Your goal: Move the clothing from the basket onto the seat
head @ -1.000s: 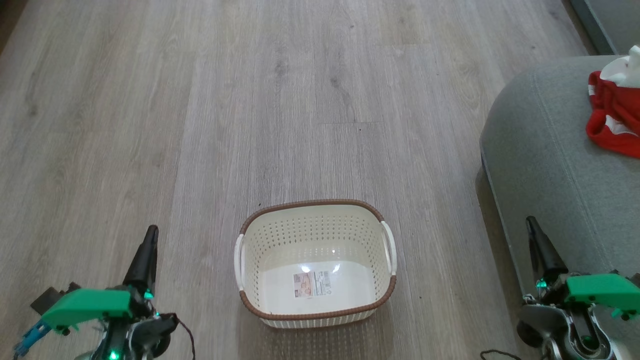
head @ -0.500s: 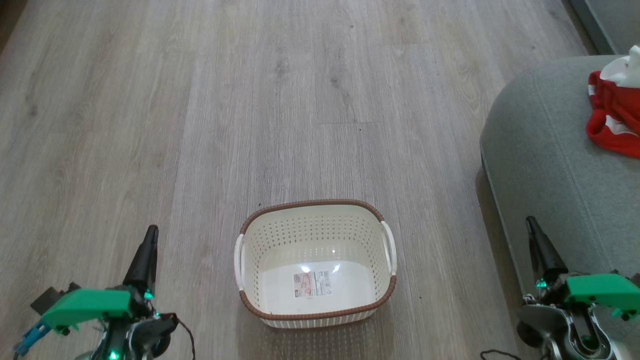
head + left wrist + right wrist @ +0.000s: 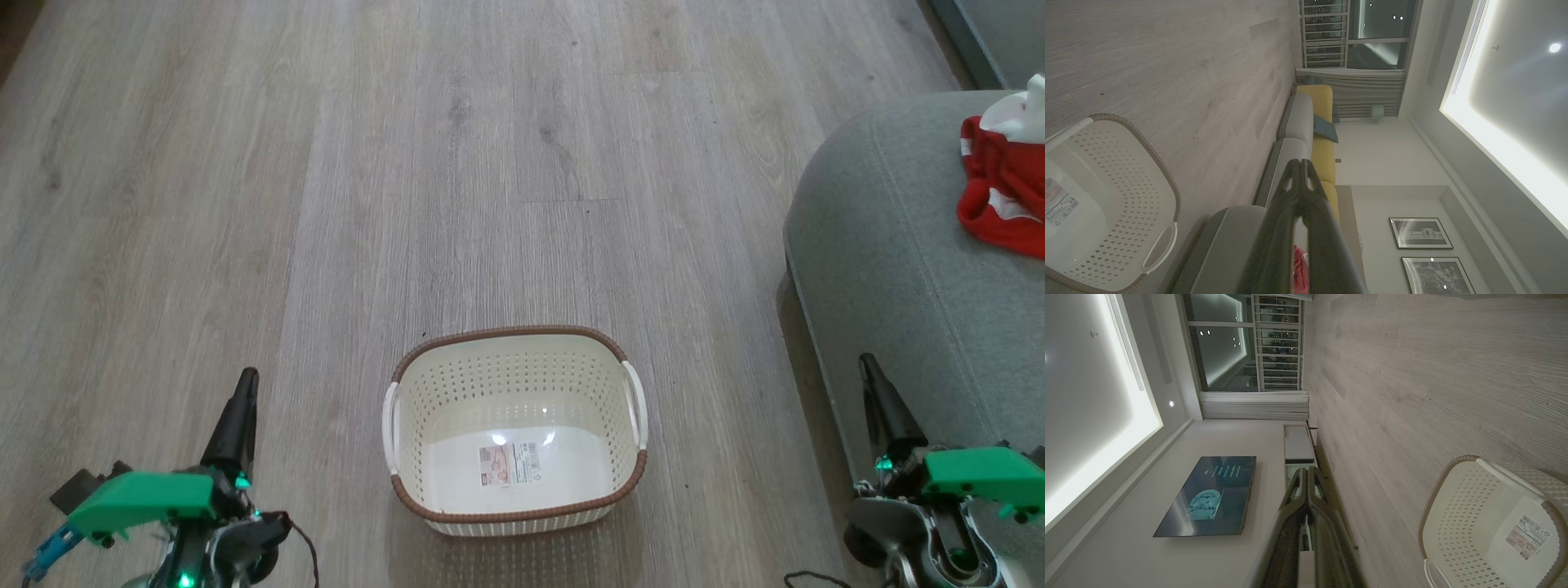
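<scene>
In the head view's lower left, the left gripper (image 3: 247, 377) is clenched on nothing. At the lower right, the right gripper (image 3: 865, 361) is likewise closed and empty, beside the seat's (image 3: 882, 245) near edge. Between them, at bottom centre, the basket (image 3: 514, 333) stands on the wooden floor (image 3: 490, 163), while the clothing (image 3: 1000, 192) lies bunched on the seat at the upper right edge.
</scene>
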### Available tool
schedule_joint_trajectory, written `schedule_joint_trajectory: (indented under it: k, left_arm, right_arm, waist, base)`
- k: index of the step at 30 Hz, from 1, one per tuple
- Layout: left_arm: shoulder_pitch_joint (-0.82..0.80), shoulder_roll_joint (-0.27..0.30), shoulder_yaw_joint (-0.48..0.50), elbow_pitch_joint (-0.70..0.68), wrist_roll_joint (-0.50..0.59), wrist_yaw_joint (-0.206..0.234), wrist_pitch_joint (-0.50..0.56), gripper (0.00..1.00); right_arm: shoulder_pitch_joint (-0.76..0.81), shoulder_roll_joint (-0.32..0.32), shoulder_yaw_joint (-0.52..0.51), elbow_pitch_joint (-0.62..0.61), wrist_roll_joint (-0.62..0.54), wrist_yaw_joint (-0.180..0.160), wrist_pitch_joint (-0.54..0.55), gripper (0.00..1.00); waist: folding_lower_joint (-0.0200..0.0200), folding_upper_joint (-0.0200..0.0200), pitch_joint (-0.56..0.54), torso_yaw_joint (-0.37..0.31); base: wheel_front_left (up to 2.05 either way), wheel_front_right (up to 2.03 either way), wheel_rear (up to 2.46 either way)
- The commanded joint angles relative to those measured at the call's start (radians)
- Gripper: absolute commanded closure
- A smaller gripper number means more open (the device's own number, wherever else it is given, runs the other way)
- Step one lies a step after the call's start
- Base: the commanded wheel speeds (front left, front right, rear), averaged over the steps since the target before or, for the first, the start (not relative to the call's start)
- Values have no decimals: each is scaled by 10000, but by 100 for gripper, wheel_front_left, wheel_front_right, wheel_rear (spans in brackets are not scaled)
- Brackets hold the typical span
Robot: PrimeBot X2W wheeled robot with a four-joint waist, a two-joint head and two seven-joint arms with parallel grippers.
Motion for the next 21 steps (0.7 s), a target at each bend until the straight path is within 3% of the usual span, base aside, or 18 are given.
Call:
schedule_joint_trajectory:
  k: [1, 21]
  left_arm:
    - [-410, 75, 344, -351, -67, -92, 74, 100]
    - [-410, 75, 344, -351, -67, -92, 74, 100]
  right_arm:
    - [-559, -41, 180, -387, 58, -2, 43, 100]
    - [-559, -41, 180, -387, 58, -2, 43, 100]
  waist:
    - [0, 0, 0, 0]
    - [0, 0, 0, 0]
  base:
    - [0, 0, 0]
    - [0, 0, 0]
